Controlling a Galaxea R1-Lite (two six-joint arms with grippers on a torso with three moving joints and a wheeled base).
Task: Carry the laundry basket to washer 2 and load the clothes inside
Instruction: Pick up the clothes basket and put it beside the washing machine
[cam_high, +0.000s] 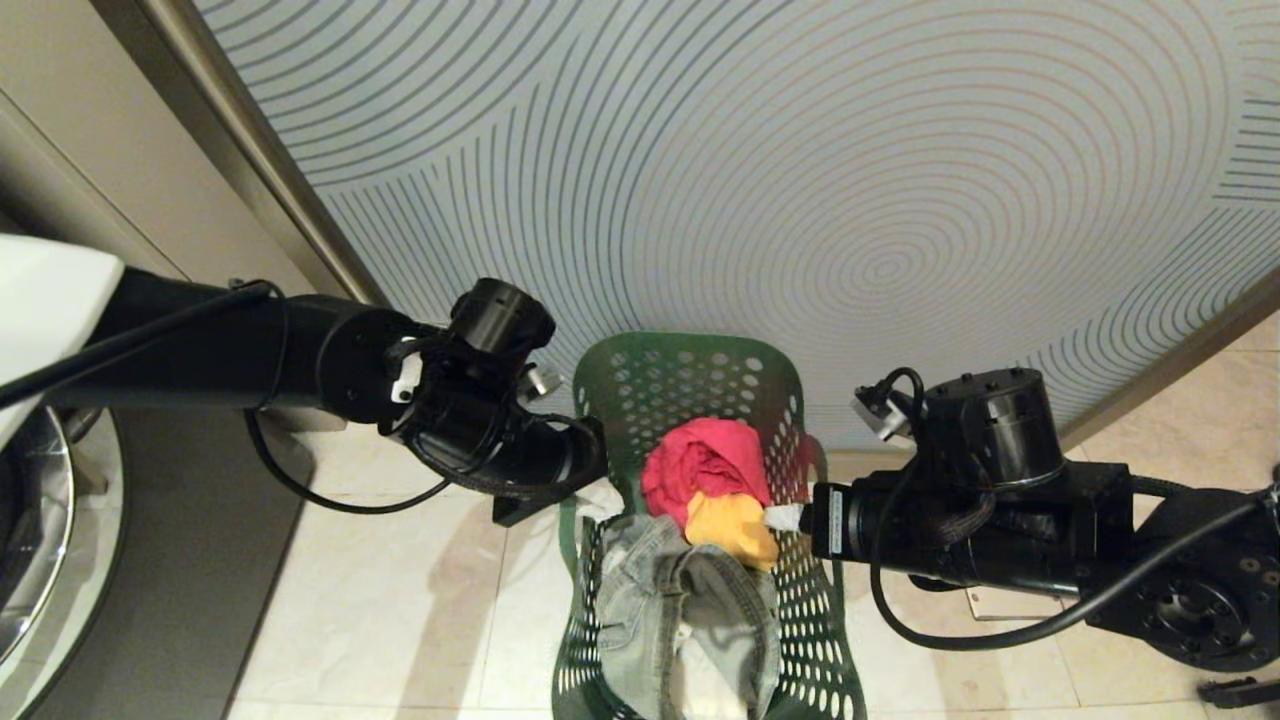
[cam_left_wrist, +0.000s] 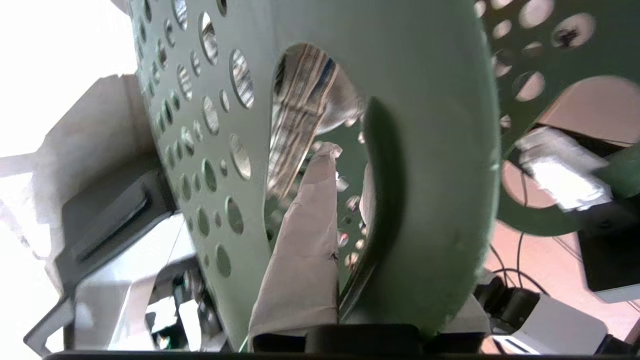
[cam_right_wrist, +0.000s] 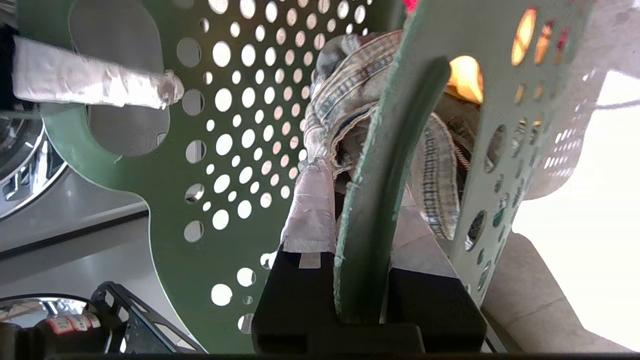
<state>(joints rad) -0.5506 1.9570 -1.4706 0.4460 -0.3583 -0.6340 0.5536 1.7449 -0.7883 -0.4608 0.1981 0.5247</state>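
Both grippers are pinching the basket (cam_high: 690, 400) by its handles — left gripper (cam_left_wrist: 345, 220) has one taped finger (cam_left_wrist: 305, 240) poked through the cut-out with the rim bar clamped between the jaws, right gripper (cam_right_wrist: 362, 220) does the same on the opposite side. The basket hangs between the two arms in front of the robot, over the tile floor, near a patterned panel.

My read: carry step in progress. To do it well, keep both arms level and moving together — any skew twists the thin rim in the jaws. Keep the basket upright, since the load sits high.

Count: one basket, two grippers, three garments visible — red cloth (cam_high: 705, 462), yellow cloth (cam_high: 735, 528), denim piece (cam_high: 680, 610). One washer door (cam_high: 35, 530) at the far left; I can't read its number.
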